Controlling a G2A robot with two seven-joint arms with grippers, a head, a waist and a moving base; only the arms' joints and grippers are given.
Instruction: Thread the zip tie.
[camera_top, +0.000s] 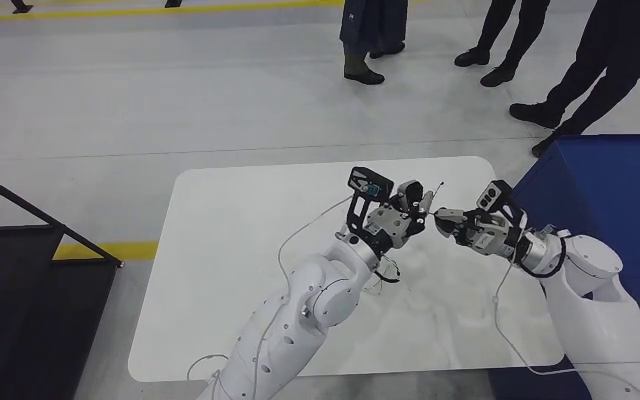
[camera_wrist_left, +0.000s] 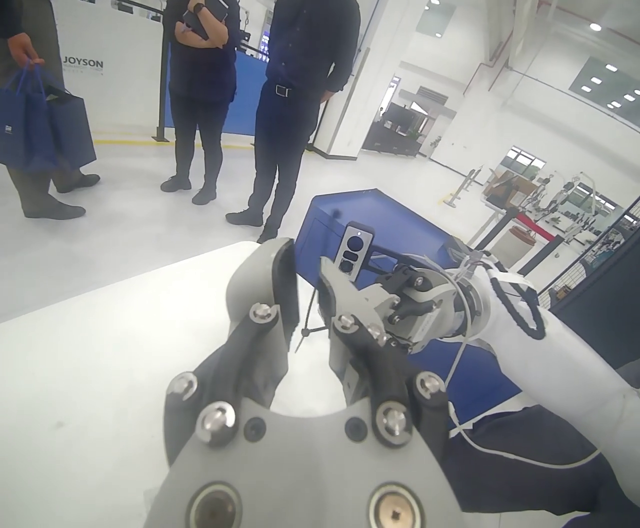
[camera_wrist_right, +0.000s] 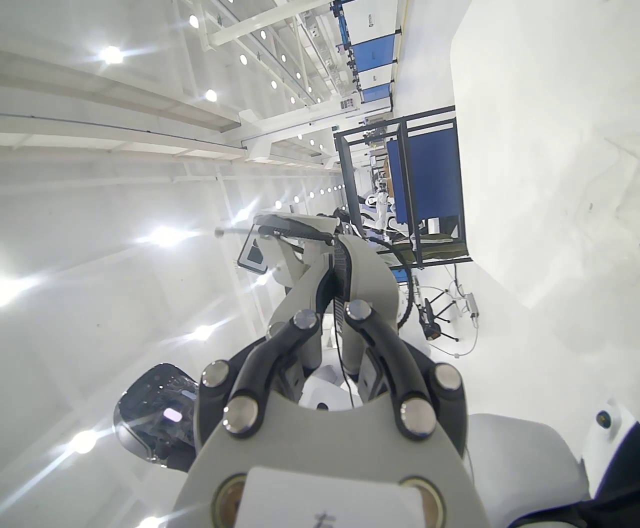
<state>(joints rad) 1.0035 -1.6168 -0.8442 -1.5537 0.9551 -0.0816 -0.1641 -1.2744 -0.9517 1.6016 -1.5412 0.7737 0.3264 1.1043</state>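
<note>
A thin black zip tie (camera_wrist_left: 308, 315) is held above the white table (camera_top: 250, 260), its long axis nearly upright and slightly tilted. It stands in the gap between the half-spread fingers of the left gripper (camera_wrist_left: 305, 257). The right gripper (camera_wrist_right: 342, 247) is closed on it.

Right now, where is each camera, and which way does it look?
Top view: above the arms, looking down on the white table; left tool faces right tool.
Left wrist view: on that wrist, looking past the open left tool at the zip tie.
Right wrist view: on that wrist, looking along the right tool, shut on the zip tie.
Shared: both wrist views show the zip tie.
</note>
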